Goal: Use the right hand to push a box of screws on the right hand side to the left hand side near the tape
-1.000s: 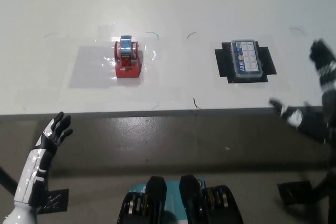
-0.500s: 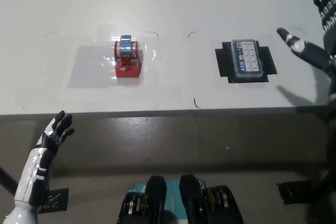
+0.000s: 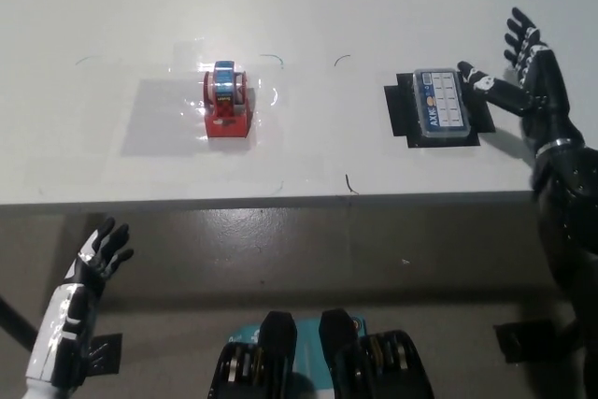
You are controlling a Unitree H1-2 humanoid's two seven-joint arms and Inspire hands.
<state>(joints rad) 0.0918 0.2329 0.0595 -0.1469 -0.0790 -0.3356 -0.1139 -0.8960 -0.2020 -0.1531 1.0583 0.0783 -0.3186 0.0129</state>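
The box of screws point(image 3: 439, 106) lies on a black mat point(image 3: 404, 109), well right of the tape dispenser point(image 3: 227, 102); the right robot hand point(image 3: 523, 81) — fingers spread, holding nothing — hovers just right of the box; the left robot hand point(image 3: 98, 254) rests open below the surface point(image 3: 308, 7) edge — far left of the box.

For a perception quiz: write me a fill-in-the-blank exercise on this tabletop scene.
1. The tape dispenser has a ____ base.
2. The box of screws lies on a ____ mat.
3. The black right hand is just to the ____ of the box, fingers apart.
4. The white left hand hangs ____ the table edge, open.

Missing words: red; black; right; below
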